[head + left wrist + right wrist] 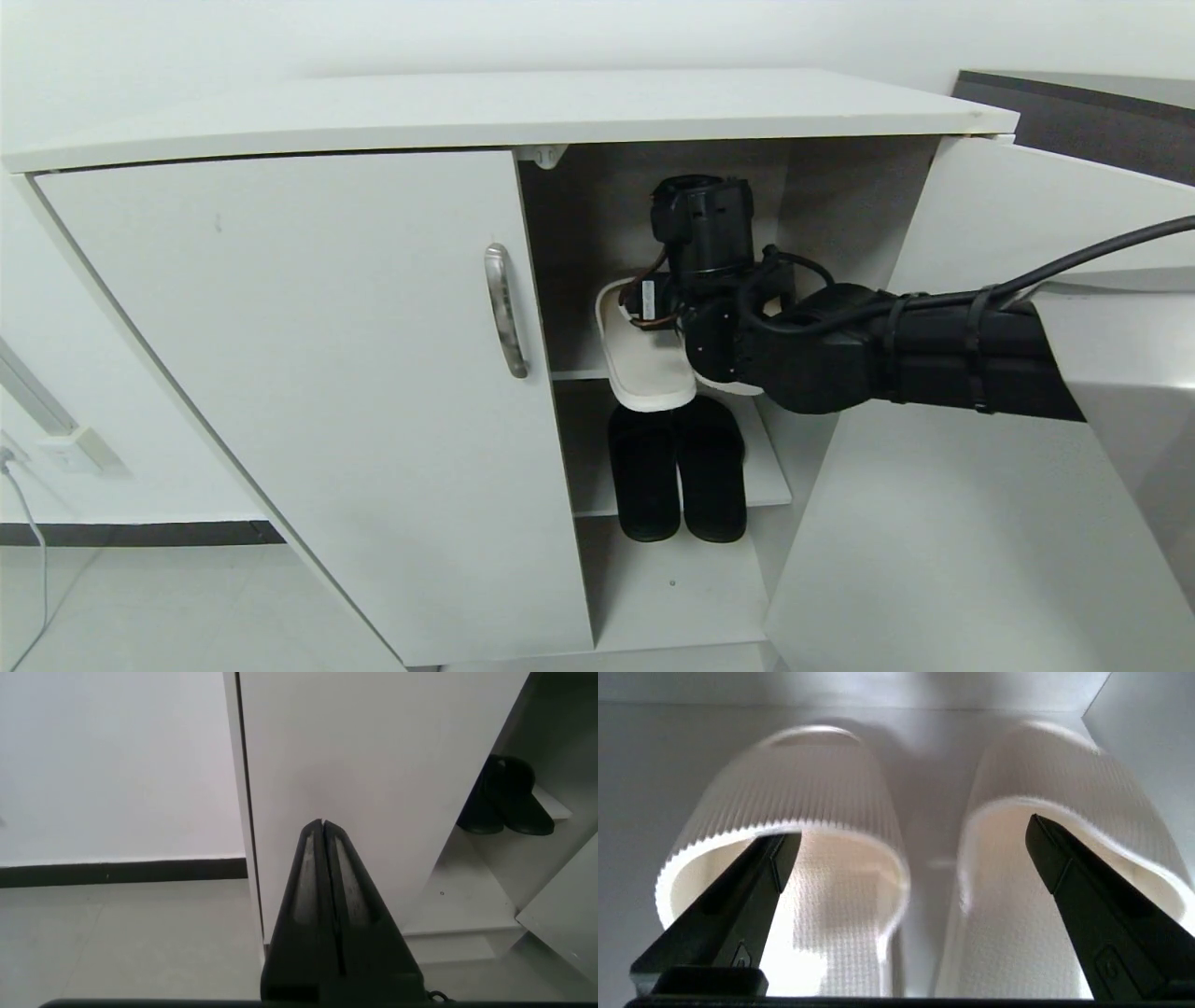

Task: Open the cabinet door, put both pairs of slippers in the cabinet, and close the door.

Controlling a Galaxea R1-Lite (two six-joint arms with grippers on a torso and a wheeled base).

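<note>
Right door (934, 560) of the cabinet (523, 107) is swung wide open, left door (308, 373) is closed with its handle (504, 311) by the centre edge. I see my right arm reaching into the open side at upper shelf (574, 373) level. White slippers (644, 364) sit side by side on that shelf, toes inward, heels hanging over the front edge. On the wrist cam the right gripper (910, 835) is spread wide, one of its fingers (729, 915) at the strap opening of each white slipper; nothing is clamped, and I can't tell if the tips touch the straps. Black slippers (677, 471) are one level down on the middle shelf (770, 485), a pair side by side, heels also overhanging the front. Left gripper (323, 826) has its fingers pressed together, holding nothing, low and outside the cabinet, pointing at the lower part of the closed left door above the floor (121, 943). From that cam the black slippers (509, 798) show past the door edge, well apart from the left gripper.
</note>
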